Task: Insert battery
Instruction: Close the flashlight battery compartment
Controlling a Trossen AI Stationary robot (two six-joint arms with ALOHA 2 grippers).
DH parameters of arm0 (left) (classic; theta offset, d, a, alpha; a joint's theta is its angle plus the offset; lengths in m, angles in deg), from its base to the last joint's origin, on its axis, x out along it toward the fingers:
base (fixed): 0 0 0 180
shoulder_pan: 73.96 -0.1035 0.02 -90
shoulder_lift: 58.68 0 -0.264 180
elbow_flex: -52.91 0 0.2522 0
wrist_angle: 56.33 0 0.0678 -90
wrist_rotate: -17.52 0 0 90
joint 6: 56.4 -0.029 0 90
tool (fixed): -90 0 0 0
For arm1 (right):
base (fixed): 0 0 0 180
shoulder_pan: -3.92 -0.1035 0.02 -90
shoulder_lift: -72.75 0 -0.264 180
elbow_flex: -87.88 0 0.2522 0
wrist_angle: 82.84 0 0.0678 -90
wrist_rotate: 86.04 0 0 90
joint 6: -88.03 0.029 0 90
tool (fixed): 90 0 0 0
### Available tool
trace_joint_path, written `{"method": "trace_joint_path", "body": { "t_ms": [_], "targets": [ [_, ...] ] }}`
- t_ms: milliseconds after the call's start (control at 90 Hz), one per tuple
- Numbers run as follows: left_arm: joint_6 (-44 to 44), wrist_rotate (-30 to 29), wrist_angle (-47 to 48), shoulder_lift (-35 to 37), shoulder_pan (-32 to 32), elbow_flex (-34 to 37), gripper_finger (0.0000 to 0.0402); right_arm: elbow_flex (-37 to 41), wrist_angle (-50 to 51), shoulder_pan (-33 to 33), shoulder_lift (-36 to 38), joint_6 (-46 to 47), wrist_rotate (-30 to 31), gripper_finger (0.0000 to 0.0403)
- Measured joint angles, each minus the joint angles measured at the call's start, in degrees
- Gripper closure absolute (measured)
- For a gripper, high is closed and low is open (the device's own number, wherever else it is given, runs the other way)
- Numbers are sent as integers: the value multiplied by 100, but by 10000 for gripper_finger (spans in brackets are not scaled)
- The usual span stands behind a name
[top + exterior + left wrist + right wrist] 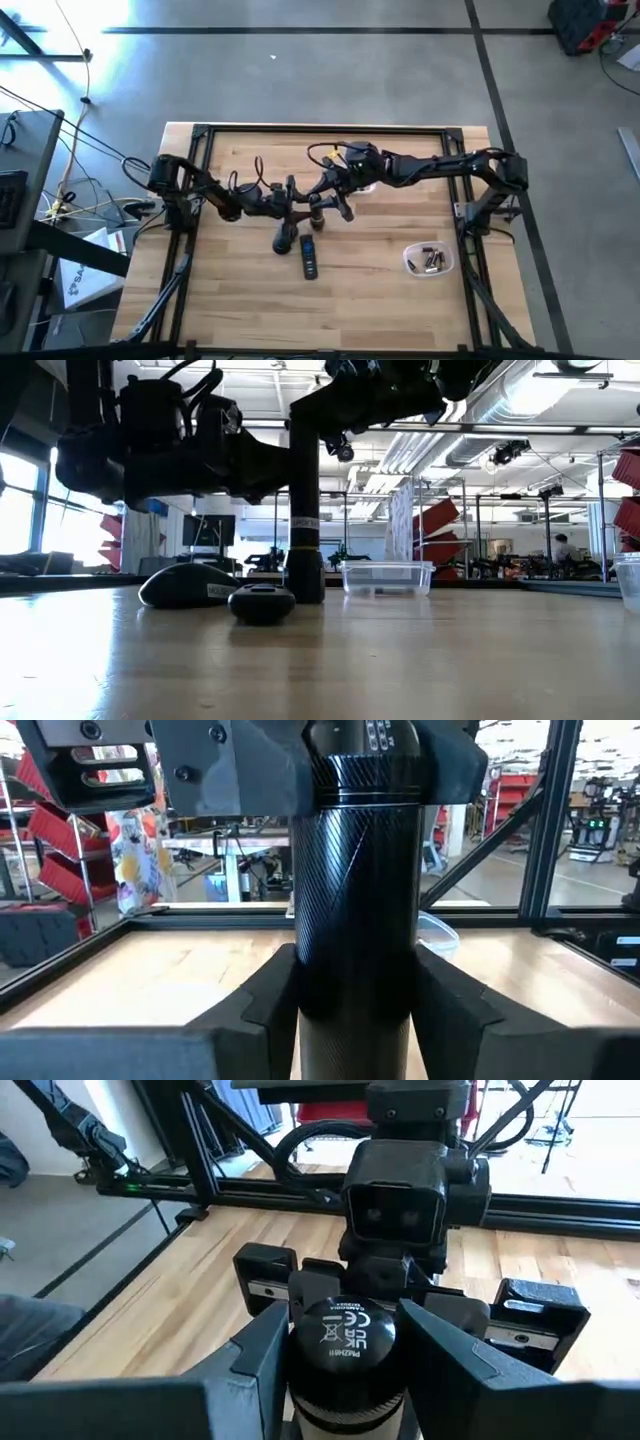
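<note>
While the left gripper (350, 1020) clamps the upright black flashlight (304, 510) mid-table, the right gripper (345, 1370) pinches its top end, stamped "UK CA" and "PM2H8".

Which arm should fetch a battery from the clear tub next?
Right, probably. The tub lies on the right arm's side of the table. The left gripper clamps the body of the upright flashlight and can steady it, while the right gripper grips only its top end.
</note>
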Motion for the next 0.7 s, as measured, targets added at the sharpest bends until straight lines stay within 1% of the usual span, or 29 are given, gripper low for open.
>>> {"method": "trace_joint_path", "body": {
  "t_ms": [100,289,389,467,622,700],
  "targets": [
    [33,-141,10,0,0,-2,277,-4,-43,7,-30,80,11,269],
    [29,-144,37,35,-3,34,277,-9,-45,74,-25,80,4,269],
    [16,146,99,101,-51,70,277,-13,-111,184,-50,58,-485,269],
    [54,367,130,139,-95,57,277,-11,-98,225,-55,-55,-721,269],
    [57,697,424,142,-219,-158,277,2,-23,226,-54,-299,-1023,269],
    [35,1007,689,146,-304,-346,277,5,108,219,-35,-406,-1139,269]
  ]
}}
